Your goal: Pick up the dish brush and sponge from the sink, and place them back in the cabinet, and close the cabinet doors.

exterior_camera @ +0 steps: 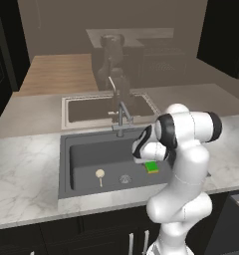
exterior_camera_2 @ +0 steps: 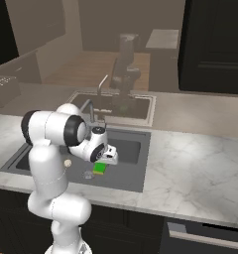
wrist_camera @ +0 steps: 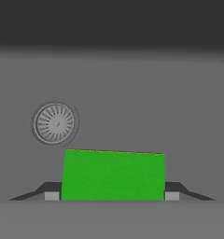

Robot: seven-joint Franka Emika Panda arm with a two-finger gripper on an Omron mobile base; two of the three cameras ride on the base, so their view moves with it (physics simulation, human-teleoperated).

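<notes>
Pincer (wrist_camera: 113, 196) fingers flank the sponge (wrist_camera: 113, 175) in the sink (wrist_camera: 132, 93)

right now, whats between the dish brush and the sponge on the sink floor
In the left base view, the round metal drain lies between the dish brush and the sponge; otherwise bare sink floor.

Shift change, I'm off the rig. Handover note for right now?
Gripper: down in the sink, one finger on each side of the sponge; whether it is gripping yet, cannot tell.
Sponge: on the sink floor, beside the drain.
Dish brush: lying on the sink floor, on the other side of the drain, untouched.
Done: nothing stowed yet.
Left: lift the sponge, fetch the brush, put both in the cabinet, close its doors.
</notes>
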